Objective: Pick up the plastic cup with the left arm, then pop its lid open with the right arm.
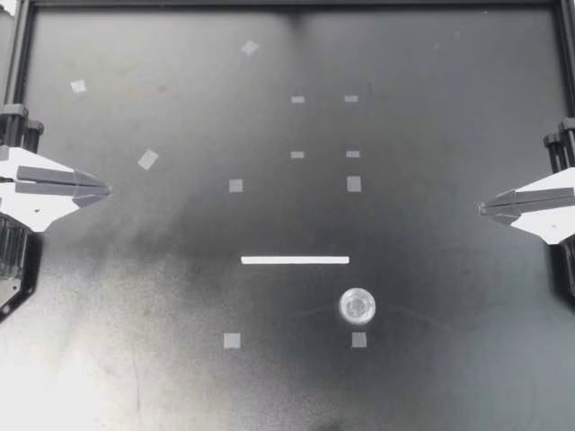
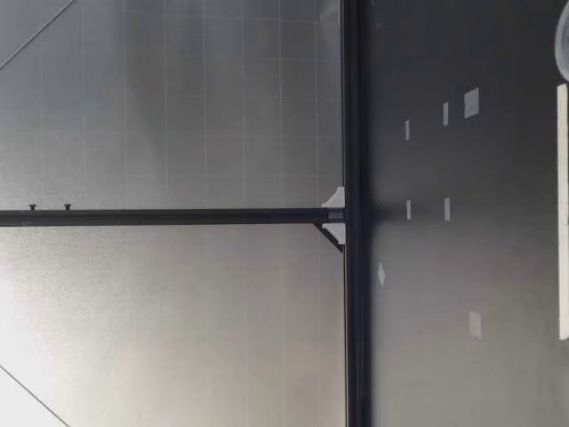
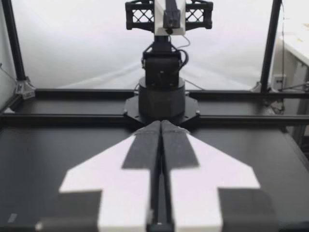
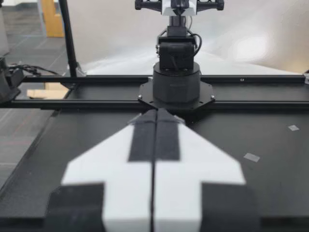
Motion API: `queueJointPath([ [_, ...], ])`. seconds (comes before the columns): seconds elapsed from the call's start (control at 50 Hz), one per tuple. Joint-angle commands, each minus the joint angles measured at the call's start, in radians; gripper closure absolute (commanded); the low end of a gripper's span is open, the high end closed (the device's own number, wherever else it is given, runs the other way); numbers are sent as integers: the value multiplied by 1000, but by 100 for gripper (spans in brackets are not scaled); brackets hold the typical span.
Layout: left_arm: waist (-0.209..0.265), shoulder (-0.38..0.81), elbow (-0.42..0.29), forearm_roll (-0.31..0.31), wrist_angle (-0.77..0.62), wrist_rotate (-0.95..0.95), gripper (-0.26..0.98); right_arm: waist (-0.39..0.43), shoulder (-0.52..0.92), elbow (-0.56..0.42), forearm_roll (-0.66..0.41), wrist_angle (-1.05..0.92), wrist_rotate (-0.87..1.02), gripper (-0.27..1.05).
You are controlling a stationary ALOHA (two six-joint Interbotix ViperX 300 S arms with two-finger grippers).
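My left gripper (image 1: 106,189) rests at the table's left edge, shut and holding nothing; its pressed-together fingers (image 3: 160,126) point across the table at my other arm's base (image 3: 161,99). My right gripper (image 1: 482,209) sits at the right edge, likewise shut and empty, its fingers (image 4: 156,115) aimed at the opposite arm's base (image 4: 176,87). A small clear round cup (image 1: 357,306) stands on the black table (image 1: 431,341) toward the front, right of centre, far from both grippers. Just behind it lies a white strip (image 1: 295,260). In the low view the strip (image 2: 562,209) shows near the camera, and only the cup's rim (image 2: 563,40).
Several small pale tape squares (image 1: 235,186) are stuck across the tabletop. A black frame rail (image 1: 287,5) runs along the far edge, with side posts (image 1: 18,54) at both ends. In the low view the rail (image 2: 352,213) stands before a pale backdrop.
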Motion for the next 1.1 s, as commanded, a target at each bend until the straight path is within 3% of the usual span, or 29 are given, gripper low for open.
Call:
queueJointPath([
  [0.0,-12,-2,57,-2,-12,8,60,3,8,-6,8,-2,12,74],
  [0.06,-14,-3,91,-3,-17,-12,69,3,6,18,34,0,23,83],
  [0.14,-14,-2,133,-15,-38,-26,76,2,11,48,63,0,54,86],
  [0.32,-14,15,144,-41,-72,-41,77,2,18,61,72,18,129,85],
  [0.48,-12,115,44,-41,-25,-61,77,2,66,-61,67,319,133,85],
  [0.62,-14,313,-54,-41,21,-77,77,8,186,-181,81,571,133,85],
  [0.86,-14,710,-213,-35,-46,-74,75,67,423,-222,172,580,133,86],
  [1.08,-58,965,-333,-15,-132,-74,53,127,575,-210,225,408,133,86],
])
